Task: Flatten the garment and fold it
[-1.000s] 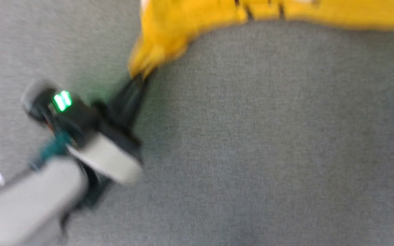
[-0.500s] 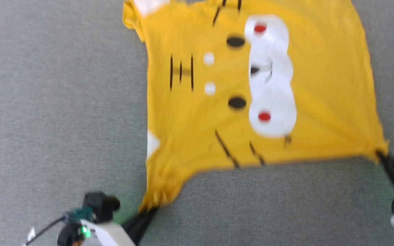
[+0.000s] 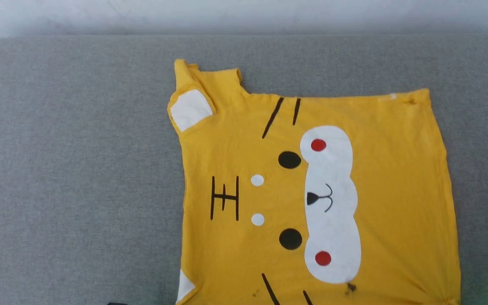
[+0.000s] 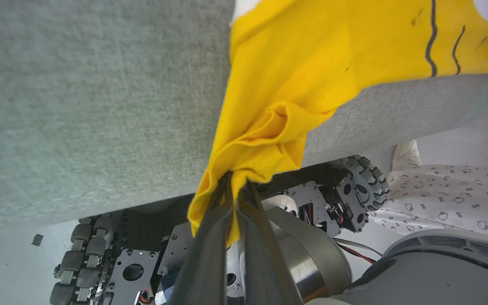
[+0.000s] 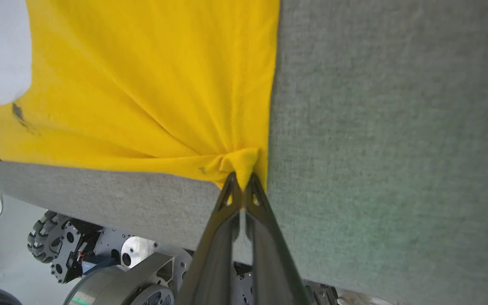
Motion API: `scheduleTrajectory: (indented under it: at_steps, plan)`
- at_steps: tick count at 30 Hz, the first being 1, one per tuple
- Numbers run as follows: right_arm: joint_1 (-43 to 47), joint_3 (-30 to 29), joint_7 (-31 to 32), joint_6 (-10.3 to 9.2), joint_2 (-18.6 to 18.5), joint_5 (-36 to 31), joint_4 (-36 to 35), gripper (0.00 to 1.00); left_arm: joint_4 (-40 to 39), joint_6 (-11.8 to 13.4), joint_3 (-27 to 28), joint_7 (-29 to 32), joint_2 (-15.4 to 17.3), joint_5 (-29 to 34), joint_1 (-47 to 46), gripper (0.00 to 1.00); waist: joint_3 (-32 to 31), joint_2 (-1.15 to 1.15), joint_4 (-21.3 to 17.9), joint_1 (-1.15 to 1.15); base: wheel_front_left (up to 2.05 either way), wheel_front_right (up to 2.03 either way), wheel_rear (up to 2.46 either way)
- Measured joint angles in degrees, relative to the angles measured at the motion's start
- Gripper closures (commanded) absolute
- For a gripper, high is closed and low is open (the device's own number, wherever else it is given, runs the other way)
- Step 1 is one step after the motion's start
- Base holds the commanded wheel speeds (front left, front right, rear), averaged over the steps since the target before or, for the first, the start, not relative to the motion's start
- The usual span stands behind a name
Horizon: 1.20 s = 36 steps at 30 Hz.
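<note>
Left gripper (image 4: 235,184) and right gripper (image 5: 242,180) each clamp a shirt (image 3: 396,190) corner, the left seemingly past the table (image 3: 66,169) edge; a hard pull could drag it off.

The head camera looks steeply down from well above onto the bench (image 3: 79,169) and the garment (image 3: 396,190). Each wrist camera sits close behind its own end effector, facing along the fingers: left end effector (image 4: 237,186), right end effector (image 5: 242,182). All three views share the garment's printed stretch just ahead of both end effectors.
</note>
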Motion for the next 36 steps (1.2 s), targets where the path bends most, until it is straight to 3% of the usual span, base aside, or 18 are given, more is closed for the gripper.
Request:
scheduleTrajectory:
  at_steps: [8,12,17,23,28,36]
  plan:
    - [6.2,-2.4,12.2,-0.02,3.3,2.2,-0.3,1.0,-0.8,-1.6,-0.3,0.9,0.5,-3.3,2.6,1.0,-2.0,0.0,0.1,0.01,0.0,0.0,0.0]
    - [8.1,-4.6,13.1,-0.04,4.9,2.4,-2.7,1.0,-1.2,-1.8,0.5,-1.5,1.5,-3.1,3.1,1.0,-2.8,0.0,0.2,0.01,0.0,0.0,0.0]
    - [7.1,-6.3,8.1,-0.04,5.6,1.8,-7.0,1.0,-3.9,-1.4,3.3,-7.1,2.2,0.9,1.9,1.0,-3.7,0.0,0.6,0.01,0.0,0.0,0.0]
    - [3.5,-7.1,1.5,-0.1,4.2,1.1,-10.4,1.0,-8.2,2.5,7.2,-12.6,4.1,9.2,-3.6,1.0,-3.3,0.0,0.9,0.01,0.0,0.0,0.0]
    - [-0.7,-8.2,-3.6,-0.1,2.2,-0.3,-11.7,1.0,-11.2,4.6,9.6,-13.8,5.0,15.1,-8.9,1.0,-1.5,0.0,0.9,0.02,0.0,0.0,0.0]
    - [-8.9,-8.0,-8.1,-0.1,-0.8,-2.3,-10.6,1.0,-9.9,4.5,11.3,-13.8,3.2,20.4,-16.6,1.0,3.3,0.0,0.3,0.02,0.0,0.0,0.0]
